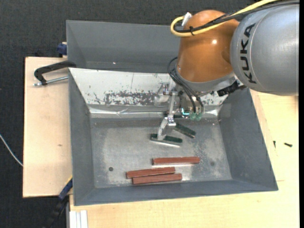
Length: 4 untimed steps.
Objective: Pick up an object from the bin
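Gripper [164,131] over dk green stick [168,140], mid bin [78,141], walls well off.

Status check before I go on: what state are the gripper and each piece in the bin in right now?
gripper: low in mid-bin, at the green bars; open or shut unclear.
front green bar: flat on the floor, under the gripper.
rear green bar: lying slanted, just to the right.
single brown bar: flat, untouched.
two brown bars: flat, side by side, untouched.

The grey arm [270,46] bears the brand "KUKA" in black letters.
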Tool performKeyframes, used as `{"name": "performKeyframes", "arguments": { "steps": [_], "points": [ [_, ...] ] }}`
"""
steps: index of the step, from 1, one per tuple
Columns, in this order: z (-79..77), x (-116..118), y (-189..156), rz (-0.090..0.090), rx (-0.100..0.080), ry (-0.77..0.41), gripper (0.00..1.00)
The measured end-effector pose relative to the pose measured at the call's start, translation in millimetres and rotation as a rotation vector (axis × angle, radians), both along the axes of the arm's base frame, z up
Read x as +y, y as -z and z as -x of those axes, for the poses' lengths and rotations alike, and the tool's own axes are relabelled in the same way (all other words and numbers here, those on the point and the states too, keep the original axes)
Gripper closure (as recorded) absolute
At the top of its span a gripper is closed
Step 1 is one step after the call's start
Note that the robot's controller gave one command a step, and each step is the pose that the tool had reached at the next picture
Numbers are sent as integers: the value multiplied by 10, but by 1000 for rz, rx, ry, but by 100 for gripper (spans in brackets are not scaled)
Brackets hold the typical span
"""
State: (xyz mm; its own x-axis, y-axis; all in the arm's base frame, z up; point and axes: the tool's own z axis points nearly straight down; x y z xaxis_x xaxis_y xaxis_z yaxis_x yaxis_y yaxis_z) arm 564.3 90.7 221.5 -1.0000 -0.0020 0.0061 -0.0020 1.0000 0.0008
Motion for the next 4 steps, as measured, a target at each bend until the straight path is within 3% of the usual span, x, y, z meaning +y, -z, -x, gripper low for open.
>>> {"name": "performKeyframes", "arguments": {
  "steps": [1,2,3,4],
  "points": [
    [-6,-1,-24,-1,-4,1,0],
    [-107,-44,116,-2,-15,-85,0],
    [-103,-307,552,0,-8,-197,0],
    [45,-610,1438,0,-9,-262,100]
  ]
}}
